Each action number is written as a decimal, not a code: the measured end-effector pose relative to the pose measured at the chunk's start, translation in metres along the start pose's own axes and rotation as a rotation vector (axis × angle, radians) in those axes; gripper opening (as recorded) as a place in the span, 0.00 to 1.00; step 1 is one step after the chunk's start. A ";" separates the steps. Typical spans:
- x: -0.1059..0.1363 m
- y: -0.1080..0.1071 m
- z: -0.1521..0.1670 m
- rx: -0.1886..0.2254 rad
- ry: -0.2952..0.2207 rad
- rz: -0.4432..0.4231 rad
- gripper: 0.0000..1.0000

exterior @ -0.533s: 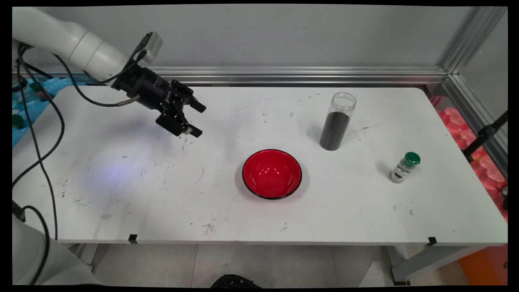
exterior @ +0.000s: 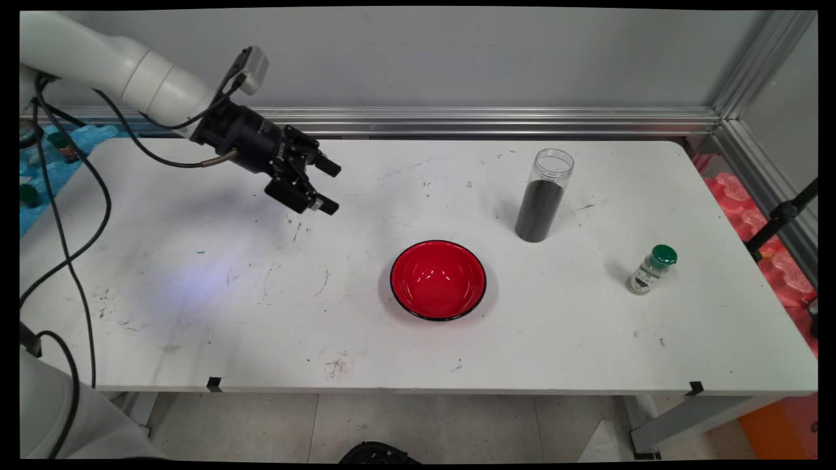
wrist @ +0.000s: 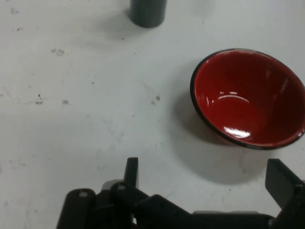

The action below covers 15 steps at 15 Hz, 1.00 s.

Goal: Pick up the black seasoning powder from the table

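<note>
Gripper (exterior: 330, 187) hangs empty above the white table (exterior: 196, 313), fingers spread apart, well left of the red bowl (exterior: 438, 279). Right of the bowl stand a dark-filled clear jar (exterior: 544, 196) and a green-capped spice bottle (exterior: 652, 269).

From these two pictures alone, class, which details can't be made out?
- Spice jar: label too small to read in the main view; absent from the hand view.
- Tall jar: top cut off by the hand view's upper edge.
- Red bowl: right rim clipped by the hand view's edge.
</note>
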 end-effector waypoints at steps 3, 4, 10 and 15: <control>0.005 0.000 0.008 0.008 0.015 -0.010 1.00; 0.007 0.000 0.011 0.009 0.019 -0.013 1.00; 0.016 -0.004 0.026 0.024 0.042 -0.022 1.00; 0.024 -0.007 0.037 0.028 0.058 -0.019 1.00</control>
